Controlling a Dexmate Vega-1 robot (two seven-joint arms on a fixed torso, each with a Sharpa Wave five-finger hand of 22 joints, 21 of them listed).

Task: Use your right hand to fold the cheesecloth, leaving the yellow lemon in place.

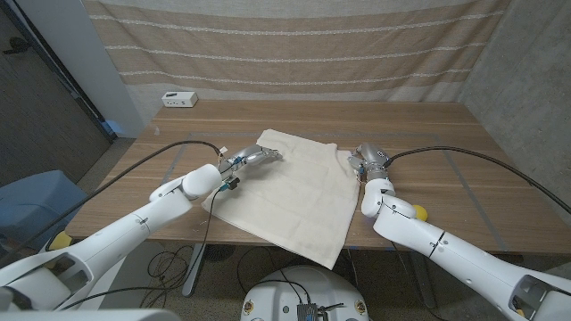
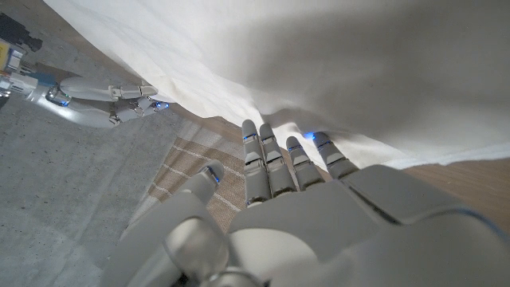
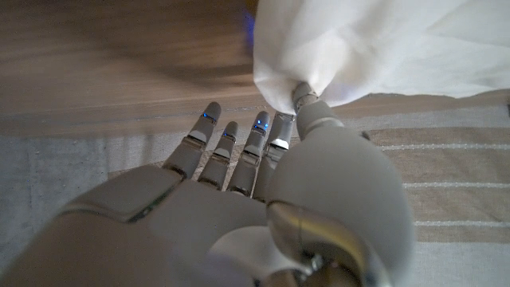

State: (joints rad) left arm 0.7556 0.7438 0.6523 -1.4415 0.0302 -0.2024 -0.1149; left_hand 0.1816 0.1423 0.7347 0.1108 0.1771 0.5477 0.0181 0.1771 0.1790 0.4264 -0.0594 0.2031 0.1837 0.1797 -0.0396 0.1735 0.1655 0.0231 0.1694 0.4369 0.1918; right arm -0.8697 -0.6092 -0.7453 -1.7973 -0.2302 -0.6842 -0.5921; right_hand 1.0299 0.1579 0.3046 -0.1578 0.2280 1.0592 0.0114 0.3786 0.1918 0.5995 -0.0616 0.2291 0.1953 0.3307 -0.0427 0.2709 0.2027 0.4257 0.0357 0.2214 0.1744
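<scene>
We see the cheesecloth point(image 1: 294, 189) spread over the middle of the tabletop point(image 1: 446, 134), its near corner hanging over the front edge. The right robot hand point(image 1: 368, 160) pinches the cloth's far right corner between thumb and a finger, as the right wrist view shows, with the other fingers point(image 3: 209, 121) extended. The left robot hand point(image 1: 254, 159) reaches onto the cloth's far left part; its fingertips point(image 2: 253, 134) touch the fabric, spread and holding nothing. The yellow lemon point(image 1: 417, 213) lies near the front right edge, partly behind the right arm.
</scene>
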